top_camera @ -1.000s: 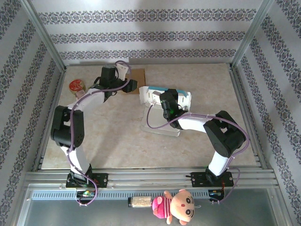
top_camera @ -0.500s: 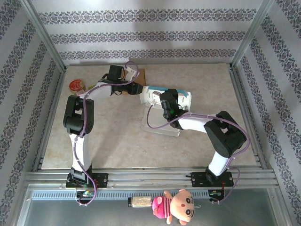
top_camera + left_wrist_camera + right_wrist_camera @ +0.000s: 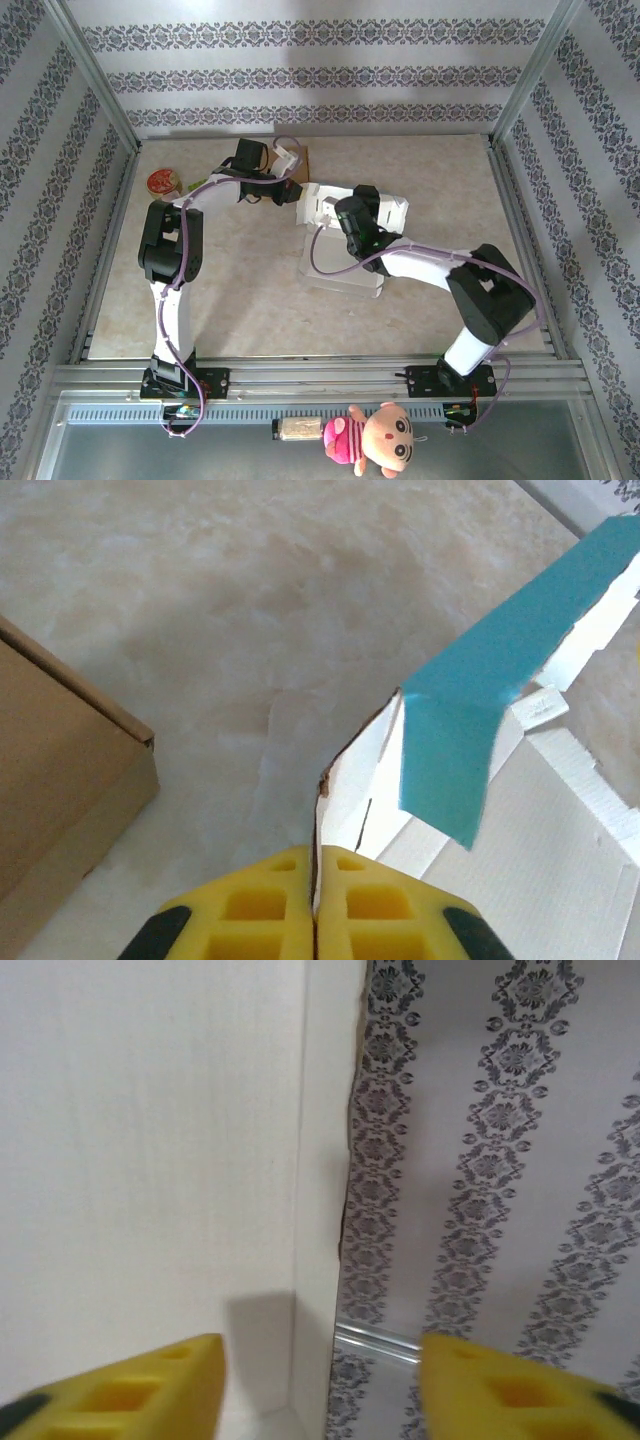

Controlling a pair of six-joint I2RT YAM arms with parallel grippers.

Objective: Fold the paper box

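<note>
White corrugated-paper box with teal flap, partly folded.
Left gripper clamps its white flap edge; right gripper fingers spread wide beside its wall.

This is looking like a robot lab test cell: patterned wallpaper panels are walling in a marble-look table, aluminium posts are framing its far corners, and a plush doll is lying beyond the near-edge rail.
</note>
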